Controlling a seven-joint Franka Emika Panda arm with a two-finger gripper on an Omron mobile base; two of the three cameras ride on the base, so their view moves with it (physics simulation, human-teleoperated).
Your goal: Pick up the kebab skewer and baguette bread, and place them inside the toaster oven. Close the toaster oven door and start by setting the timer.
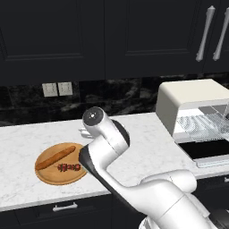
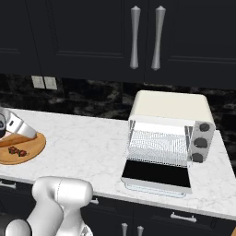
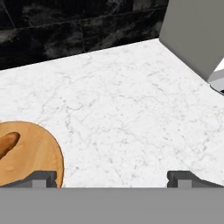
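Baguette bread [image 1: 55, 157] lies slantwise on a round wooden board [image 1: 44, 175] at the left of the white marble counter [image 1: 147, 152] in the left base view. The kebab skewer [image 1: 69, 167] lies on the same board just in front of the baguette, nearer the counter's front edge. The white arm [image 1: 107, 138] bends up over the counter immediately right of the board, and its hand is hidden behind the arm's own joints there. At the right end of the counter stands the toaster oven [image 1: 188, 100], its door [image 1: 210, 150] folded down flat and the wire rack showing inside.

In the right base view the board [image 2: 32, 150] sits at the far left edge with the skewer [image 2: 16, 150] on it, and part of the arm [image 2: 18, 126] covers the board's back portion. The toaster oven [image 2: 170, 108] stands well apart to the right, door [image 2: 156, 173] lowered open, with three dark knobs [image 2: 200, 143] down its right side.

In the hand view the two dark fingers [image 3: 39, 178] stand wide apart at the bottom, with nothing between them but bare marble counter [image 3: 122, 113]. The board [image 3: 39, 153] lies at lower left, its edge right by the left finger, and one end of the baguette [image 3: 8, 144] shows at the far left, outside the gap. A corner of the oven [image 3: 197, 30] shows at upper right.
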